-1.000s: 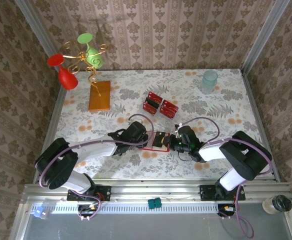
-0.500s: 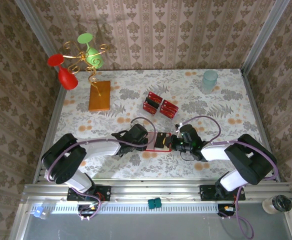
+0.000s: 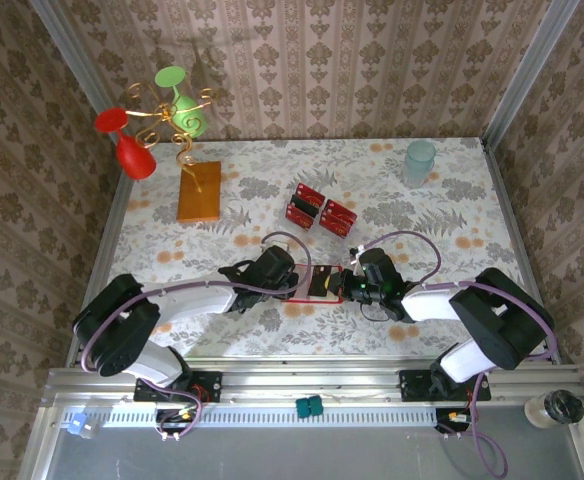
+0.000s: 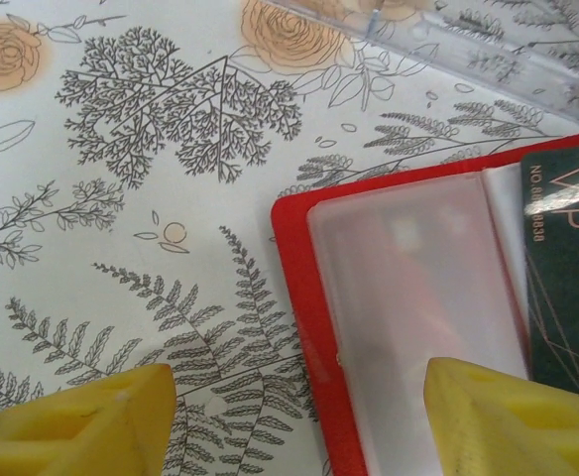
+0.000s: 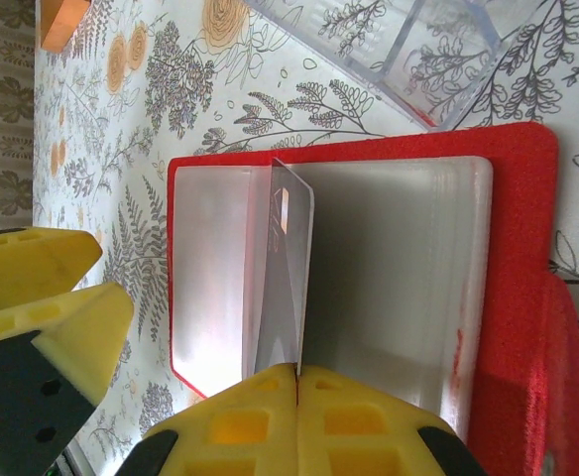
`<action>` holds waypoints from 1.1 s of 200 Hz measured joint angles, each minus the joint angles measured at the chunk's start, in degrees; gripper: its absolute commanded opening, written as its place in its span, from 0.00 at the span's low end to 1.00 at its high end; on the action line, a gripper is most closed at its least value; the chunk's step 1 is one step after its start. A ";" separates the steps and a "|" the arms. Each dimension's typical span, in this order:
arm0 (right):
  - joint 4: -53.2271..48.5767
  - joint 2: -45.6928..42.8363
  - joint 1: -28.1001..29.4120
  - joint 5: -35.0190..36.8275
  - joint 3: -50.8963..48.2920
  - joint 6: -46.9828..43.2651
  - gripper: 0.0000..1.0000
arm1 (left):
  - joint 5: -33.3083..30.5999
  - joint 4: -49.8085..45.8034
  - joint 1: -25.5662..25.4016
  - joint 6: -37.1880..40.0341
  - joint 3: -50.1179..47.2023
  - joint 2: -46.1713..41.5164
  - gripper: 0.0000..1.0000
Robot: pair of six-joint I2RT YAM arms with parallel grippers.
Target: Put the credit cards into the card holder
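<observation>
Noted both arms reaching inward, elbows bent, wrists nearly meeting. Found left claw (image 4: pixel 294 424) with fingers (image 4: pixel 71 421) spread apart. Found right claw (image 5: pixel 297 389) pinched tight on a dark card.

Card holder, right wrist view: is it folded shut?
No, the card holder lies open with its clear pockets facing up, and the right gripper pinches a dark card upright.
</observation>
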 measured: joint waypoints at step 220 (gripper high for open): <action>2.93 -6.80 -0.15 0.68 -1.16 0.63 0.00 | -4.24 1.60 -2.60 -5.03 -0.98 5.38 0.67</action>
